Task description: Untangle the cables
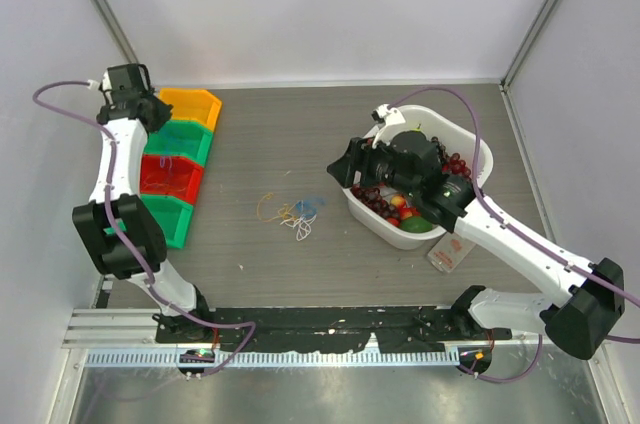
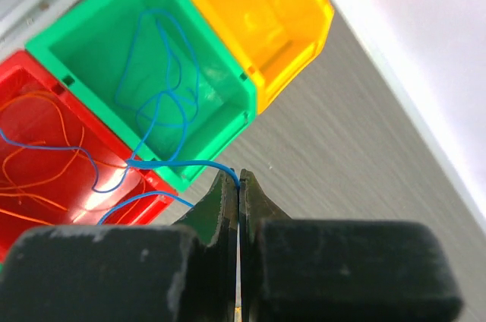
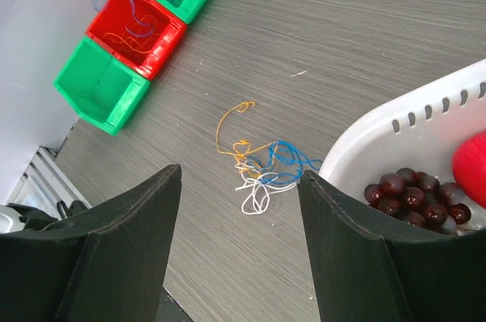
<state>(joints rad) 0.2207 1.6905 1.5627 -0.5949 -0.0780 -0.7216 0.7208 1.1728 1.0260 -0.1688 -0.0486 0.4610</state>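
**Now: left tool pinching blue at the bins, right tool spread over the tangle**

Over on the far left, gripping a blue cable point(image 2: 182, 162) right at the tips of the left tool point(image 2: 239, 179), jaws pressed fully together. Trailing that strand down into the green bin point(image 2: 220, 86), looping about inside, then spilling over the wall into the red bin point(image 2: 163, 185) beside it. Sharing that red bin with fine orange wires point(image 2: 38, 185). Just on the other side of the green one, touching it: an orange bin point(image 2: 258, 3).

Across to the right: holding the right tool point(image 3: 239, 178) wide open, gripping nothing, hanging above the surface point(image 3: 342, 33) just left of the white basket point(image 3: 410, 117). Straight below, framed between the spread jaws: the cables point(image 3: 262, 166), a small tangle of blue, orange-tan and white. Lying loose on the surface, mid-scene, close to the basket wall but not touching it, and well apart from the bins. Heaped inside the basket: dark grapes point(image 3: 406, 200), plus something red at the edge of view.
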